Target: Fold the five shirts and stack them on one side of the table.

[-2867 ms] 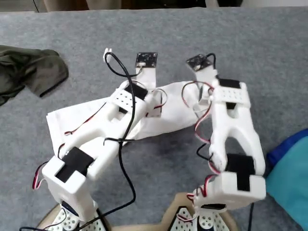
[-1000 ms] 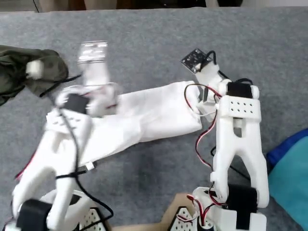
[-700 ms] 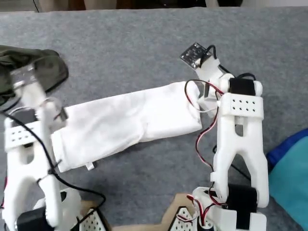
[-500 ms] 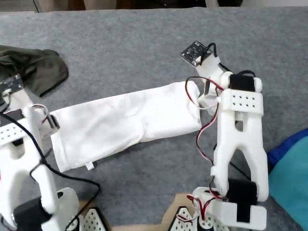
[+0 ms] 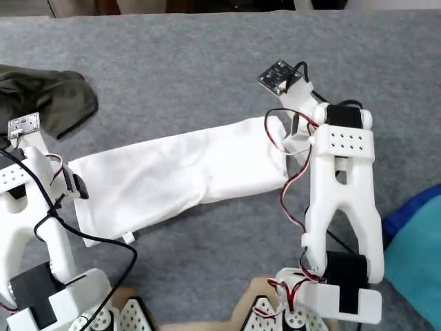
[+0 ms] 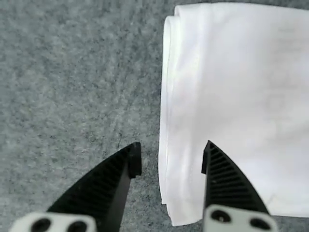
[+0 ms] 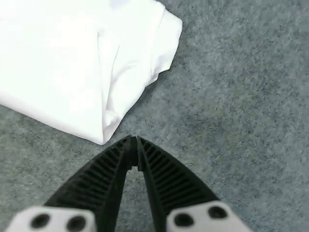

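From above we see the white shirt (image 5: 179,176) folded into a long band, lying slantwise across the middle of the grey table (image 5: 207,62). A dark green shirt (image 5: 41,103) is bunched at the table's left edge and a blue one (image 5: 413,234) at its right (both loose heaps, as far as we can tell).

The wrist views give us what the high view hides. The left gripper (image 6: 172,145) has its jaws spread, straddling the layered edge at the white shirt's left end, one finger over fabric and the other over bare table. We cannot tell whether they touch. The right gripper (image 7: 133,139) has its jaws pressed together on nothing, over the table just beside the shirt's other end.

The left arm (image 5: 34,207) stands bent at the band's left end. The right arm (image 5: 342,186) stretches forward, its wrist at the right end.

The table looks fuzzy, like felt. The white shirt is smooth, with soft rounded folds, and the fingers are black ribbed plastic.
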Tool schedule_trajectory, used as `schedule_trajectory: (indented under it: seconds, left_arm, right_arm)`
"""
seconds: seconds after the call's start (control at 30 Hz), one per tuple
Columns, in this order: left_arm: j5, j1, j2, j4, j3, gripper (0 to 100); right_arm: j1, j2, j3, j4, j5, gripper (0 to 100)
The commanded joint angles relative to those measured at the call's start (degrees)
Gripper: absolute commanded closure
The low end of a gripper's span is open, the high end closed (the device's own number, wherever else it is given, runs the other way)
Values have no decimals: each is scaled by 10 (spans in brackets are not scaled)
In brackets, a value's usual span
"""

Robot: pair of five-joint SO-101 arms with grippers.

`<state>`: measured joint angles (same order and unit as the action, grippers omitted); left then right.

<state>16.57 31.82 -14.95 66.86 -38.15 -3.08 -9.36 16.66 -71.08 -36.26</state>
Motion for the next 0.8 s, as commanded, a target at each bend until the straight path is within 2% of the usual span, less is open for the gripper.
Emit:
schedule_trajectory:
  seconds: [0.0, 0.23, 0.4, 0.5, 0.67, 0.77]
  left_arm:
    - [4, -16, -2, -25, -21, 785]
    - [-37, -75, -2, -85, -101, 786]
    - [-76, -69, -2, -127, -119, 801]
    - [-74, -54, -7, -122, -98, 815]
    - [-39, -44, -8, -43, -15, 814]
    - [-25, -40, -2, -41, 6, 814]
  right_arm:
    - [-7, 1, -29, 20, 6, 993]
    - [-7, 2, -12, 59, 6, 993]
    - [-7, 2, 24, 104, 6, 993]
    - [-7, 2, 36, 105, 6, 993]
    - [-7, 2, 37, 105, 4, 993]
    - [-7, 1, 38, 114, 6, 993]
